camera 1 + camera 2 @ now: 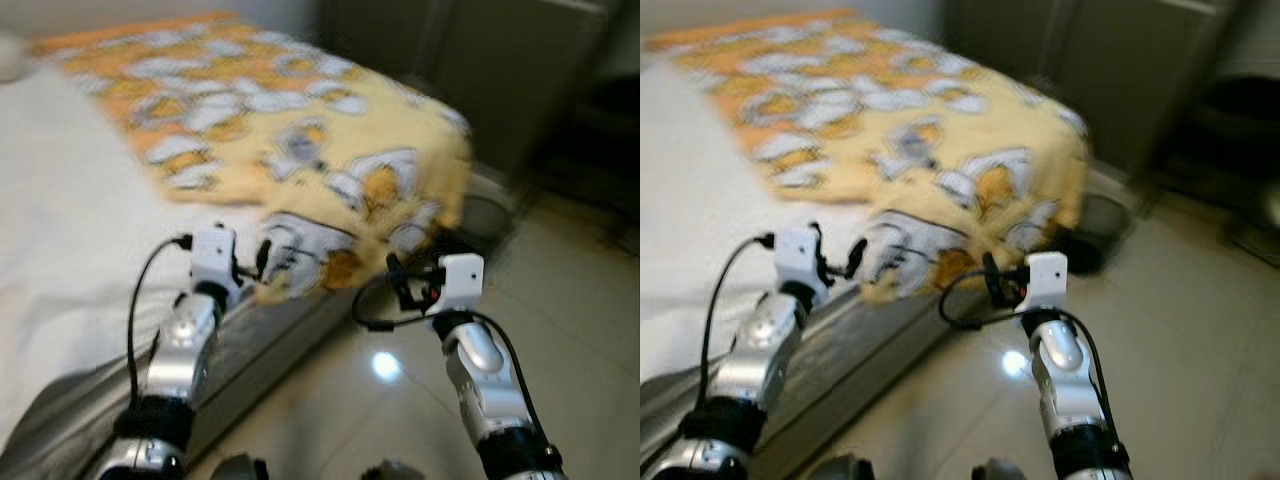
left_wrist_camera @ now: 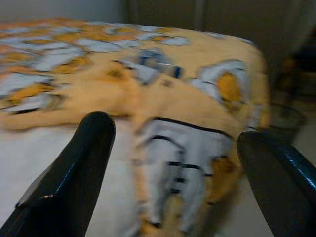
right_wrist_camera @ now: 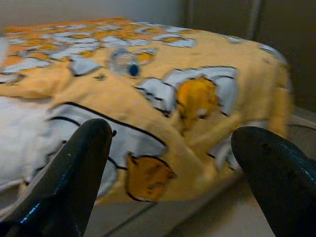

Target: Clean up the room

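A yellow blanket with a cartoon print covers the far part of a bed and hangs over its corner. A white sheet covers the rest. What looks like a small clear bottle with a blue cap lies on the blanket, blurred. My left gripper is raised at the bed's edge, open, and points at the blanket's folded hem. My right gripper hovers over the floor beside the bed corner, open, and faces the hanging blanket. Neither holds anything.
The bed's grey side panel runs between my arms. Glossy tiled floor lies to the right. A dark round bin stands on the floor past the bed corner. Dark cabinet doors stand behind it.
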`<state>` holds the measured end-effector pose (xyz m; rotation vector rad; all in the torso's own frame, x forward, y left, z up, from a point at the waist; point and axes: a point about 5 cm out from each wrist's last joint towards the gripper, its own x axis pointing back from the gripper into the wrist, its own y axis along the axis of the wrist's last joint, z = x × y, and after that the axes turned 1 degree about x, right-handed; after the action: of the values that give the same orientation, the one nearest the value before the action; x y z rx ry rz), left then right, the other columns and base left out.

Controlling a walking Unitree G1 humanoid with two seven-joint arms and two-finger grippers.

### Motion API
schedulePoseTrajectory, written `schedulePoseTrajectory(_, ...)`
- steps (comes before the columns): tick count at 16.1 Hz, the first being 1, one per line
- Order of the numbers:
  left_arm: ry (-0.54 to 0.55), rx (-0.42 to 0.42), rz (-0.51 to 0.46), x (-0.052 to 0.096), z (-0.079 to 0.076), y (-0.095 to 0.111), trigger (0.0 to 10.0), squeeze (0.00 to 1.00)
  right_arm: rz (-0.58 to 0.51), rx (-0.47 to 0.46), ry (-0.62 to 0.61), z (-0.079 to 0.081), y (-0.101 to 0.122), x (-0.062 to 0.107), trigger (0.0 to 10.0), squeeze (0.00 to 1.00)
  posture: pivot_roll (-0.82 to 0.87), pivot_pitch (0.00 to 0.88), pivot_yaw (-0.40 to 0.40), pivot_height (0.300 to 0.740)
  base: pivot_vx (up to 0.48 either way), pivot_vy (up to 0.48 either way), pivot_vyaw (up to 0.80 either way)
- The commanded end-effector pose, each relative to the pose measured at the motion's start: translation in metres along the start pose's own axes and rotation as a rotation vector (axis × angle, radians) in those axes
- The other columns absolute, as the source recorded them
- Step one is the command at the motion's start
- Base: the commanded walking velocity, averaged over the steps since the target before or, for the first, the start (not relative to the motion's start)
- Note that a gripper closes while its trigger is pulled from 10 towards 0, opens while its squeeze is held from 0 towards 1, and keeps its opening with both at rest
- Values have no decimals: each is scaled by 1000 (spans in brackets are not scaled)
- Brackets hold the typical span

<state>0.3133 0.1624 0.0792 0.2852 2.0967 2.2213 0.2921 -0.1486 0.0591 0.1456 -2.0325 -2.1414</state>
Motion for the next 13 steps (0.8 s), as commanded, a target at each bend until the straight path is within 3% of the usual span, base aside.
schedulePoseTrajectory(1,-17,-10,-36,-2,-4,8,10000,0,-19,13,0,-2,6,-2,10000,0,-10,0,-8,684,0,0,0)
schedulePoseTrajectory(13,10,90,-18,-10,-9,8,10000,0,-32,7,-27,-3,6,5,10000,0,-49,0,11,684,460,0,0)
